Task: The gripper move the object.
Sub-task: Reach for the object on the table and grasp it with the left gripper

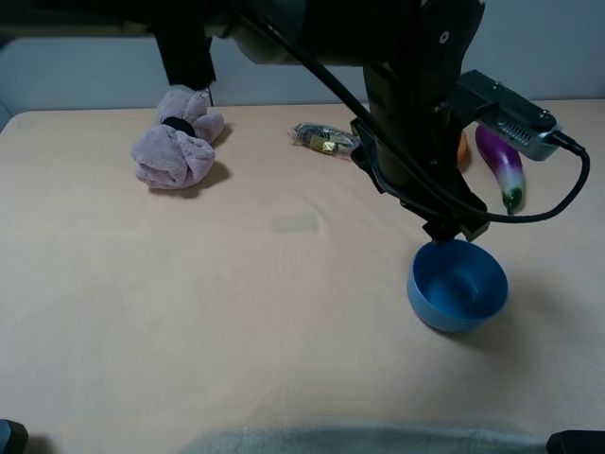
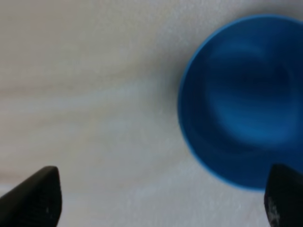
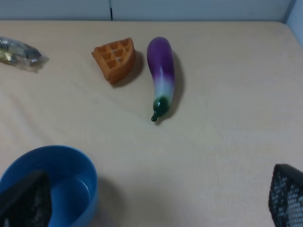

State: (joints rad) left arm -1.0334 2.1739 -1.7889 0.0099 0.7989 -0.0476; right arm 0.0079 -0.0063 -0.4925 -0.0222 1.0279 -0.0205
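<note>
We are seeing the left tool point(image 1: 456, 230), released, covering the far rim of the blue bowl point(image 1: 458, 288), and the right tool point(image 3: 156, 189), released too, mostly cropped.

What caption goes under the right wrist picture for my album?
A blue bowl up close; beyond it, a waffle wedge beside a purple eggplant.

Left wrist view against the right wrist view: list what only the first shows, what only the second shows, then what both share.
Only the left wrist view: the left claw, its tips wide apart, and the inside of the bowl seen from nearly above. Only the right wrist view: the waffle, the eggplant, a packet at the frame's edge, and the right claw, open, one finger overlapping the bowl. Both: the blue bowl and the beige table.
</note>
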